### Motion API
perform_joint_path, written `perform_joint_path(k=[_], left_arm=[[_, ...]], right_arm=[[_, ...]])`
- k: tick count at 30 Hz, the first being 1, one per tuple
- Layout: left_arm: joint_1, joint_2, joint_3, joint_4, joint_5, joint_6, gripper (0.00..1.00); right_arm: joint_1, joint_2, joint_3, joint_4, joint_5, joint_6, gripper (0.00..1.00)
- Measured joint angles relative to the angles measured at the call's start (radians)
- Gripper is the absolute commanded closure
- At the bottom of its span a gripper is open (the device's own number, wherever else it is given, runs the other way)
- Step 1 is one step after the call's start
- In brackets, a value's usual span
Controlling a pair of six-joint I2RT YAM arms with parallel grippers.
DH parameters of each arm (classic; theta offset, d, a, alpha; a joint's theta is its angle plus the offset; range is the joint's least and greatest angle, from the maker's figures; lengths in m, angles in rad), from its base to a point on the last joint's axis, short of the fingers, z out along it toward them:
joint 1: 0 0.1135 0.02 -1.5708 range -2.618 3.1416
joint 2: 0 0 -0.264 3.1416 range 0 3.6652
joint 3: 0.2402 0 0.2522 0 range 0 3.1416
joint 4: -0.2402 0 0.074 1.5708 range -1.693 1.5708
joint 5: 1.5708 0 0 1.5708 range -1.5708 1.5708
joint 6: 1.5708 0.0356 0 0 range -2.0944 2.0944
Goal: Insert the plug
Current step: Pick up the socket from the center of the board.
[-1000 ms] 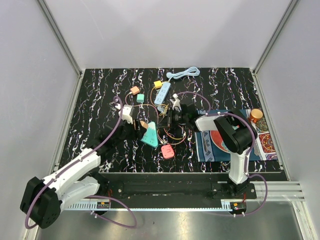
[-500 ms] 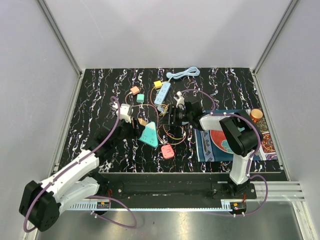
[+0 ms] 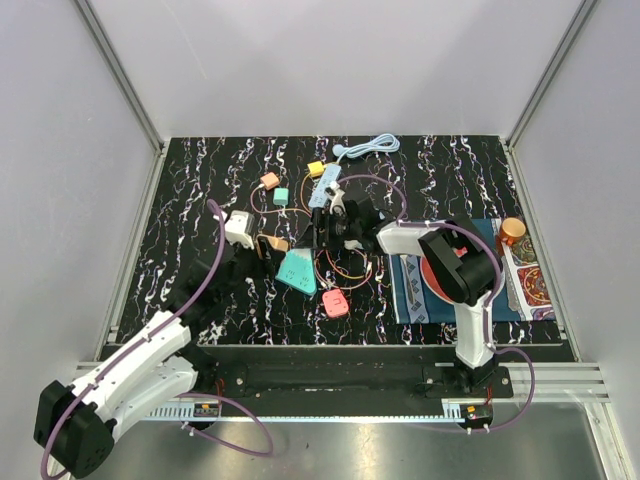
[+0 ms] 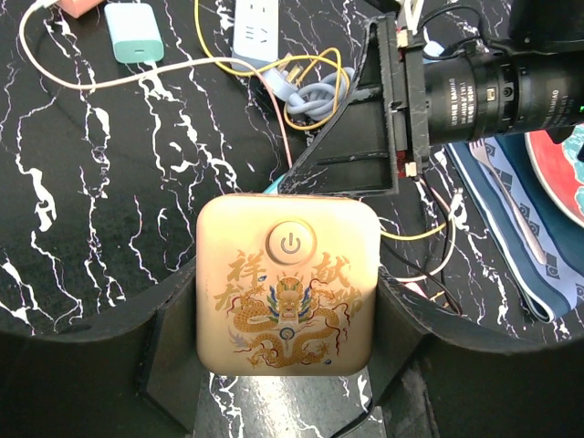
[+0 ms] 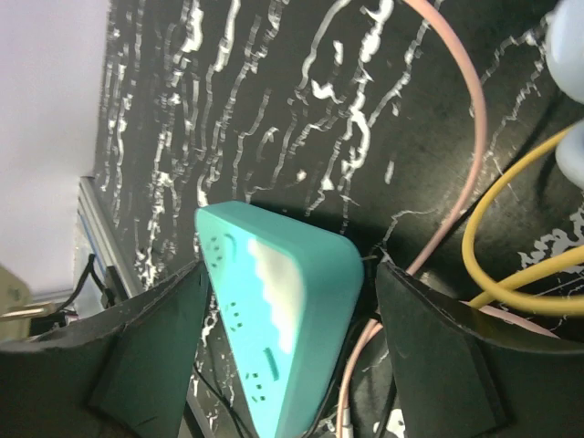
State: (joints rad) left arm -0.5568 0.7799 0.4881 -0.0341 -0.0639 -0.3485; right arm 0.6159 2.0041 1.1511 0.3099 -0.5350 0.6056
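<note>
At mid-table, left gripper (image 4: 286, 319) clamps the gold charger (image 4: 287, 292), seemingly the approach step; right gripper (image 5: 290, 283) gapes. Next, probably: align it with teal socket block (image 5: 278, 319).

The gold charger (image 4: 286, 297) is smooth satin plastic, the teal power strip (image 5: 283, 301) matt plastic.

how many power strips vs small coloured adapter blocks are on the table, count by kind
power strips: 2 (light blue bar, teal triangle)
small adapter blocks: 4 (yellow, orange, mint, pink)
gold button device: 1
total: 7
</note>
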Motion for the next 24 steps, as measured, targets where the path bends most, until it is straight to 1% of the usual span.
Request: perform_joint_path(k=[5, 9, 12, 13, 16, 17, 19, 20, 21, 24], left_arm=[[0.000, 0.000, -0.023, 0.006, 0.000, -0.004, 1.00], [0.000, 0.000, -0.045, 0.013, 0.000, -0.012, 1.00], [0.000, 0.000, -0.061, 0.021, 0.000, -0.017, 1.00], [0.000, -0.001, -0.065, 0.025, 0.000, -0.018, 1.00], [0.000, -0.002, -0.074, 0.031, 0.000, -0.019, 1.00], [0.000, -0.002, -0.074, 0.032, 0.000, -0.019, 1.00], [0.000, -0.001, -0.074, 0.039, 0.000, -0.019, 1.00], [0.000, -0.001, -0.074, 0.044, 0.000, -0.018, 1.00], [0.000, 0.001, -0.074, 0.048, 0.000, -0.018, 1.00], [0.000, 0.010, -0.074, 0.063, 0.000, -0.017, 1.00]], right_arm=[[0.012, 0.063, 0.024, -0.029, -0.009, 0.000, 0.21], [0.024, 0.077, 0.037, -0.028, -0.037, 0.002, 0.27], [0.029, 0.082, 0.037, -0.027, -0.063, 0.005, 0.38], [0.029, 0.084, 0.037, -0.027, -0.066, 0.006, 0.44], [0.029, 0.085, 0.036, -0.029, -0.070, 0.006, 0.57], [0.029, 0.085, 0.035, -0.026, -0.071, 0.008, 0.63], [0.025, 0.082, 0.029, -0.019, -0.083, 0.012, 0.69], [0.020, 0.074, 0.018, -0.012, -0.093, 0.016, 0.76], [0.017, 0.066, 0.011, -0.009, -0.097, 0.016, 0.78], [-0.002, 0.035, -0.023, -0.002, -0.100, 0.010, 0.81]])
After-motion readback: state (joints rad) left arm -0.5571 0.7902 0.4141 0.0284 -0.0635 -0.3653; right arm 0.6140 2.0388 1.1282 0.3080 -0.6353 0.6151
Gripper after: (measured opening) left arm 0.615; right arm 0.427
